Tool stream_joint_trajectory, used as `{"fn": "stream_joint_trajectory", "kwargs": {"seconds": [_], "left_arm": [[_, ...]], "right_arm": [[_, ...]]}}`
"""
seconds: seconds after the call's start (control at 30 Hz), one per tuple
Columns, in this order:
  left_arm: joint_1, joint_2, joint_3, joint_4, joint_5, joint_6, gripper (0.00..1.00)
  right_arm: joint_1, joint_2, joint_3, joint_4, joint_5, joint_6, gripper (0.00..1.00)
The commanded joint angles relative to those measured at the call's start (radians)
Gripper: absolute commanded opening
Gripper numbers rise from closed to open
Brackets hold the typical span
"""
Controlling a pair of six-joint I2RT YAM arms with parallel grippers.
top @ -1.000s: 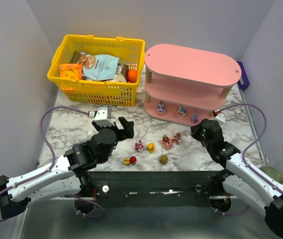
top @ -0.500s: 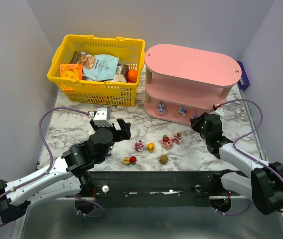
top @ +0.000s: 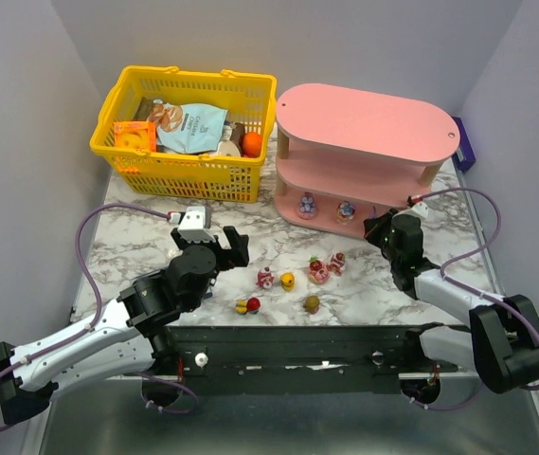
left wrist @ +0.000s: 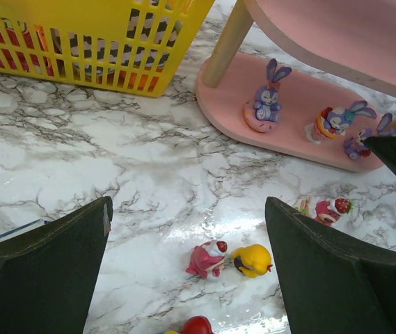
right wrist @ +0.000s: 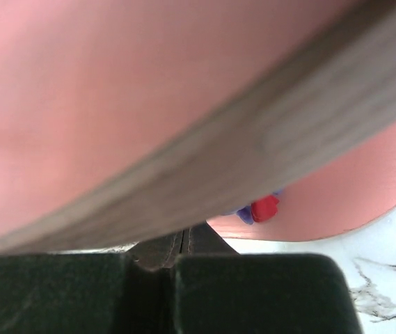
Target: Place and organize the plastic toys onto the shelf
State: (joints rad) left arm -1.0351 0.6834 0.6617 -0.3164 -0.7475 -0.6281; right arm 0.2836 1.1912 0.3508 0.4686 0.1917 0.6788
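The pink shelf stands at the back right. Purple bunny toys stand on its bottom tier. Loose plastic toys lie on the marble: a pink one, a yellow one, two red-pink ones, a red-yellow one and a brownish one. My left gripper hovers open above and behind the pink toy and the yellow toy. My right gripper is shut and empty, its tip against the shelf's bottom tier under the wooden edge of the tier above, beside a purple-red toy.
A yellow mesh basket with snack packets stands at the back left, next to the shelf. A dark blue box lies behind the shelf's right end. Grey walls close in on both sides.
My right arm has pushed forward and left, bringing its shut gripper up to the shelf's bottom tier. The left gripper has barely shifted and stays open.
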Motion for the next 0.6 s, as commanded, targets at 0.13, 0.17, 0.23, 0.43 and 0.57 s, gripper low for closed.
{"fn": "stream_joint_trajectory", "kwargs": {"seconds": [0.13,0.17,0.23,0.43,0.57], "left_arm": [[0.007,-0.005,-0.002,0.008,0.008,0.011,0.99],[0.007,-0.007,-0.002,0.008,0.007,0.011,0.99],[0.007,-0.007,-0.005,0.011,0.007,0.011,0.99],[0.010,-0.002,-0.008,0.016,0.014,0.011,0.99],[0.012,-0.002,-0.008,0.017,0.017,0.008,0.99]], "right_arm": [[-0.001,-0.054,-0.053,-0.031,-0.097,-0.008,0.01],[-0.001,-0.067,-0.058,-0.038,-0.098,-0.012,0.01],[-0.001,-0.093,-0.067,-0.061,-0.095,-0.016,0.01],[-0.001,-0.147,-0.069,-0.125,-0.060,-0.022,0.01],[-0.001,-0.101,-0.070,-0.090,-0.058,-0.019,0.01]]}}
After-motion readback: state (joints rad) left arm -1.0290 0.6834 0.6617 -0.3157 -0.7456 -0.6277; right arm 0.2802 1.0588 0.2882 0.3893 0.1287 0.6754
